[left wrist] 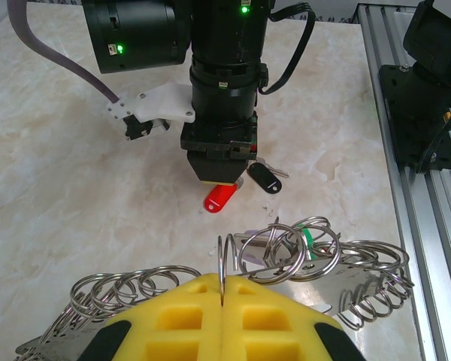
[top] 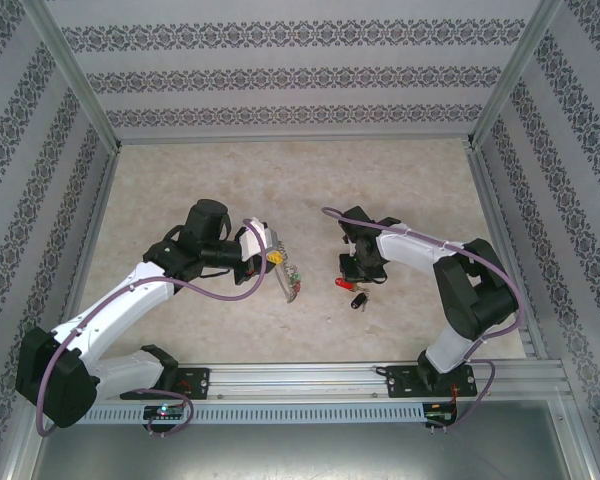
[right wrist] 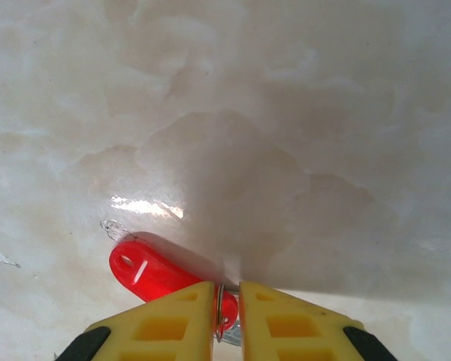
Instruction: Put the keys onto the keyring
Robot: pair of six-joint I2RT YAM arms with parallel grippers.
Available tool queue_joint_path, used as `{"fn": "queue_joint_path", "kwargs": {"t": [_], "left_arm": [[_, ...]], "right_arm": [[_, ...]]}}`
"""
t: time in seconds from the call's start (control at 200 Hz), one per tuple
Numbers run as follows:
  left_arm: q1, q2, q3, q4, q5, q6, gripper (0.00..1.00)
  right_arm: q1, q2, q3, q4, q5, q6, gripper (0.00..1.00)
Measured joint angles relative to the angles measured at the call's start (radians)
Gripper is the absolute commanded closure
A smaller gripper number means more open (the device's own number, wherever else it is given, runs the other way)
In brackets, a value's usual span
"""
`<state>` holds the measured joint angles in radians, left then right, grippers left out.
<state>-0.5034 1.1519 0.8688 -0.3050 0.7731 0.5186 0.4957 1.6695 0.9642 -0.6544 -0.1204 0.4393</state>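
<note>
The right hand [right wrist: 225, 287] pointed straight down, its yellow fingers [right wrist: 173, 323] drawn almost together with only a slit between them. In that slit sat the small wire loop at the end of the red plastic-headed key [right wrist: 146, 271], so the hand looked clamped on that loop, though on very little metal. The red head lay flat on the pale marbled desk [right wrist: 286, 113], jutting out to the left of the fingertips in the wrist view. The black plastic-headed key [left wrist: 263, 178] lay on the desk just beside this hand; whether it touched the red one could not be told. Well apart from both, the left hand [left wrist: 222, 289] was shut tight on one upright loop of the silvery metal keyring [left wrist: 289, 252], a bunch of wire loops strung along a flat strip that spread to either side just ahead of its fingertips. Neither key was on the ring, so the step in hand seemed to be the pick-up of the red key. The next move would call for lifting it without letting the thin loop slip. It would then call for carrying the key across to the left hand and lining its loop up finely with the held loop, the left hand keeping that loop steady.
</note>
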Motion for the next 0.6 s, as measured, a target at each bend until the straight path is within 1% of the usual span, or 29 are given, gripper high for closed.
{"fn": "queue_joint_path", "kwargs": {"t": [0.125,0.17,0.345,0.415,0.605], "left_arm": [[0.000,0.000,0.000,0.000,0.000,0.000,1.00],[0.000,0.000,0.000,0.000,0.000,0.000,1.00],[0.000,0.000,0.000,0.000,-0.008,0.000,1.00],[0.000,0.000,0.000,0.000,-0.011,0.000,1.00],[0.000,0.000,0.000,-0.001,-0.017,0.000,1.00]], "right_arm": [[0.000,0.003,0.000,-0.001,0.000,-0.001,0.84],[0.000,0.005,0.000,-0.001,0.000,-0.003,0.88],[0.000,0.005,0.003,-0.006,0.001,-0.009,0.91],[0.000,0.005,0.004,-0.009,0.001,-0.012,0.97],[0.000,-0.034,0.004,-0.012,0.005,-0.020,1.00]]}}
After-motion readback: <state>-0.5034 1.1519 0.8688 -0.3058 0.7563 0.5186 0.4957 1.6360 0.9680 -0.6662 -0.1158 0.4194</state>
